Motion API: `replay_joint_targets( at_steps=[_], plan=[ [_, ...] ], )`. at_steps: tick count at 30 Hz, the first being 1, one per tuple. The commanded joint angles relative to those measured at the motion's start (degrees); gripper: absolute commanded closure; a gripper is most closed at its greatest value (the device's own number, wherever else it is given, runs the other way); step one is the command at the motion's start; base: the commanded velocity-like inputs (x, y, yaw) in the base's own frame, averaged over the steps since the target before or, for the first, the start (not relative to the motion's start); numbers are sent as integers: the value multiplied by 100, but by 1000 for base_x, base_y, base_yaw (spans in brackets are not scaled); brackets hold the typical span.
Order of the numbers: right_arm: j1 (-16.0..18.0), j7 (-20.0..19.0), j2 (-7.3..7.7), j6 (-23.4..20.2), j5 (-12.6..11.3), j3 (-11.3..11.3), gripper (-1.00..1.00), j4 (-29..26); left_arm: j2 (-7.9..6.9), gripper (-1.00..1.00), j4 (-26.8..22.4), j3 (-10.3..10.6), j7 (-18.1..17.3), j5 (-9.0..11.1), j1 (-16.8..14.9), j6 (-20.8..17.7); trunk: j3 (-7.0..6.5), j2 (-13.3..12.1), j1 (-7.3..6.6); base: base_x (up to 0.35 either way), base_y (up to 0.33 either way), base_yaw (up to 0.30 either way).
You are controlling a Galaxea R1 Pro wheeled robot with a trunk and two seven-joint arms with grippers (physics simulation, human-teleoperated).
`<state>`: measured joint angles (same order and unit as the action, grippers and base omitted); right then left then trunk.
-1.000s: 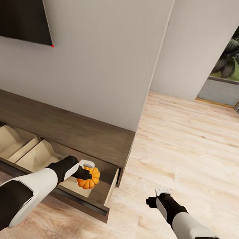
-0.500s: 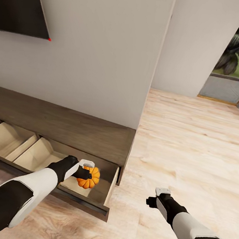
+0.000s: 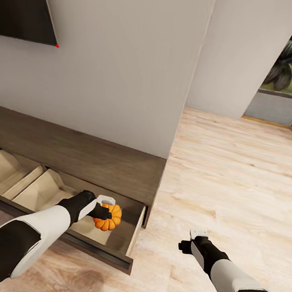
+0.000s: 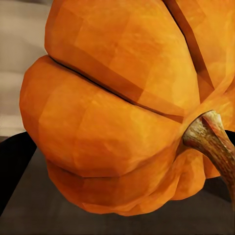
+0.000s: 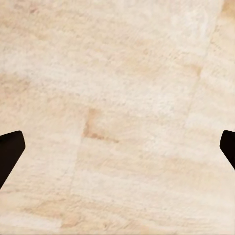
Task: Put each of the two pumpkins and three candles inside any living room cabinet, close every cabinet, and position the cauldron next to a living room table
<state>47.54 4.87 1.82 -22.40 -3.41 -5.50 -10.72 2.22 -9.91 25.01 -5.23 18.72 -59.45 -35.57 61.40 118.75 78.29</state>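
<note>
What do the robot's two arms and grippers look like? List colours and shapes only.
Both arms have smooth white shell segments joined by black sections. The left gripper and right gripper are black behind a small white block. The right gripper's fingertips are black and tapered. No cables or markings show.

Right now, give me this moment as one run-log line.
left claw: shut on pumpkin, over open drawer | right claw: open, empty, over floor | cabinet: not closed

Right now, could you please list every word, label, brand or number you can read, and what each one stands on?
There is no readable text.
The TV is a blank black screen with a red dot at its corner.
The pumpkin, the cabinet and the left gripper carry no lettering.
</note>
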Motion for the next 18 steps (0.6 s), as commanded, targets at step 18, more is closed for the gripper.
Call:
replay_joint_targets(
  at_steps=[18],
  plan=[
    [1,-505,229,-409,-39,-29,-100,-812,-3,100,-19,39,6,44,-5,-20,357,565,307,0,0,0]
  ],
)
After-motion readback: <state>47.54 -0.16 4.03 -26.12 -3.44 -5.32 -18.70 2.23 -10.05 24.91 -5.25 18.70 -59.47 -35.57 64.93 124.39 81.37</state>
